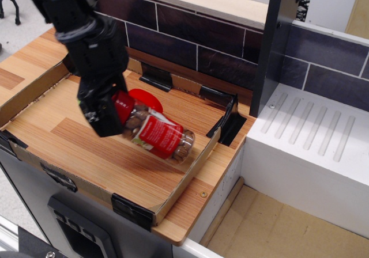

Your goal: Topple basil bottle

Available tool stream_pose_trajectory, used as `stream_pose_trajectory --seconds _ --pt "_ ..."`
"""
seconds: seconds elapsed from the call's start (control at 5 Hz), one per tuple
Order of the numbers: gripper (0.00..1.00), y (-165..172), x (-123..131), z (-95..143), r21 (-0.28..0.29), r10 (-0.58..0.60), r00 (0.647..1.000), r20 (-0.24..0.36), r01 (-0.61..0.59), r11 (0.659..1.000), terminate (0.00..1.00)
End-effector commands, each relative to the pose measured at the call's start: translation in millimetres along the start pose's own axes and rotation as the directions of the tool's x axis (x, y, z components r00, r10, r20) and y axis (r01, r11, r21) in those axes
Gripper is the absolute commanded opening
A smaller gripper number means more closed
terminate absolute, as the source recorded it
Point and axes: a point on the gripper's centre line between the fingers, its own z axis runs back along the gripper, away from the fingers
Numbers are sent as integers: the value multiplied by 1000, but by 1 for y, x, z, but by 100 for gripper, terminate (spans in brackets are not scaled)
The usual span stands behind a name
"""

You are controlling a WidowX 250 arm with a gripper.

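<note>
The basil bottle (158, 136) is a clear jar with a red label, brownish contents and a red cap. It leans far over, almost on its side, in the wooden tray (185, 176). Its base rests on the tray floor near the right wall and its cap points up-left. My black gripper (113, 115) is at the cap end and looks shut on the cap, which it partly hides. The arm reaches down from the upper left.
A flat red rounded object (149, 99) lies just behind the bottle, half hidden. Low cardboard walls with black corner clips (226, 122) ring the tray. A dark post (271, 45) and a white ribbed drainer (311, 134) stand to the right. The arm hides the tray's back left.
</note>
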Motion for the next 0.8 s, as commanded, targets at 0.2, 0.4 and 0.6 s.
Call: stream_pose_trajectory --seconds 0.2,0.4,0.6 --pt "0 11 -25 -22 153 89 979 -181 -62 986 0" --pt "0 11 -25 -26 186 113 975 -193 -77 980 0" --pt "100 8 -20 -17 211 177 968 -178 -139 968 0"
